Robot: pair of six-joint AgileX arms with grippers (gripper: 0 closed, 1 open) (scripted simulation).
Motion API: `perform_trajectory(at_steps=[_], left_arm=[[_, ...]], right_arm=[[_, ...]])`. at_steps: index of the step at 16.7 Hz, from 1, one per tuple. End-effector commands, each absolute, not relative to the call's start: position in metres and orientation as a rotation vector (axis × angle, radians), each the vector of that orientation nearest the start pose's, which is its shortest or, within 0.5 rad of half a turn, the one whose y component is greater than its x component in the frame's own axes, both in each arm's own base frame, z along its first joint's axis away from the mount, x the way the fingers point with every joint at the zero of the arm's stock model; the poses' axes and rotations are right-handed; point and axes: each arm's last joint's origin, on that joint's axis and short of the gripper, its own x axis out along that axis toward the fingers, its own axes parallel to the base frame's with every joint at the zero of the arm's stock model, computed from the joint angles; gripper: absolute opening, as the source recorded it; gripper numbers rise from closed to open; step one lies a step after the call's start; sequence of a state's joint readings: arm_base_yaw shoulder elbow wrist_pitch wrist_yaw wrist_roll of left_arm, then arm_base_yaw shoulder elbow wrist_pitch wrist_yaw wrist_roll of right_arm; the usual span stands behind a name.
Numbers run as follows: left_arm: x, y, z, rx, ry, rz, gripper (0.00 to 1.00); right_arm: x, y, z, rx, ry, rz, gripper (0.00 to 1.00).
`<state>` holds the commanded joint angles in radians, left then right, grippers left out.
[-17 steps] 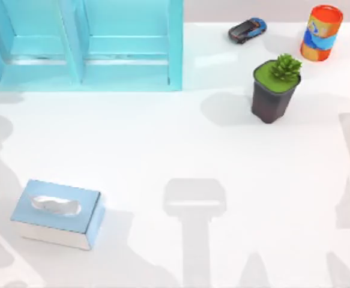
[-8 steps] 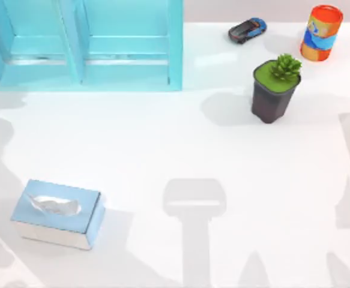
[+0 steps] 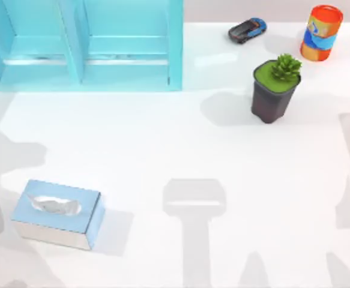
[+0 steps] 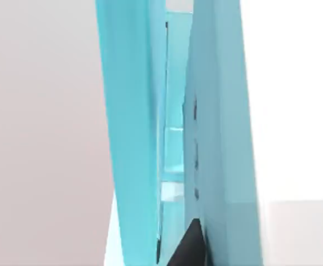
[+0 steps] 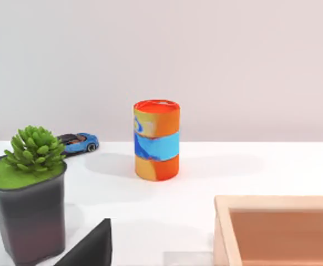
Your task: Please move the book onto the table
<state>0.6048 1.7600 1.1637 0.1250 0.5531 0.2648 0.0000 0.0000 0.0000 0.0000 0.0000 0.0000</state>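
So the left gripper is up close against the turquoise shelf unit, its upright panels right ahead of it. My read is it's lining up there because the book is tucked somewhere inside, though I honestly can't tell which compartment. Can't tell if that gripper is spread or closed either.

The right gripper just hangs parked over the right side of the table (state also unclear), with the potted succulent nearest it, the orange-and-blue can and toy car farther ahead, and a wooden tray off to the side.

The white tabletop has lots of bare room between shelf and tissue box — an obvious landing spot.
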Motion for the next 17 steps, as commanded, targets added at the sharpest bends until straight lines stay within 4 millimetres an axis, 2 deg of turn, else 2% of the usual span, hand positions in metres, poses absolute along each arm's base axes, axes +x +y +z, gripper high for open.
perform_trajectory(at_steps=[3, 5, 7, 13, 15, 17], left_arm=[[0.288, 0.205, 0.271, -0.003, 0.352, 0.007, 0.00], [0.270, 0.198, 0.289, 0.004, 0.322, -0.019, 0.00], [0.262, 0.193, 0.301, 0.013, 0.297, -0.043, 0.00], [0.264, 0.191, 0.300, 0.006, 0.300, -0.048, 0.00], [0.271, 0.183, 0.298, -0.027, 0.308, -0.043, 0.00], [0.285, 0.168, 0.299, -0.090, 0.312, -0.033, 0.00]], right_arm=[[0.106, -0.001, 0.160, 0.000, 0.000, 0.000, 1.00], [0.106, -0.001, 0.160, 0.000, 0.000, 0.000, 1.00], [0.106, -0.001, 0.160, 0.000, 0.000, 0.000, 1.00], [0.106, -0.001, 0.160, 0.000, 0.000, 0.000, 1.00], [0.106, -0.001, 0.160, 0.000, 0.000, 0.000, 1.00], [0.106, -0.001, 0.160, 0.000, 0.000, 0.000, 1.00]])
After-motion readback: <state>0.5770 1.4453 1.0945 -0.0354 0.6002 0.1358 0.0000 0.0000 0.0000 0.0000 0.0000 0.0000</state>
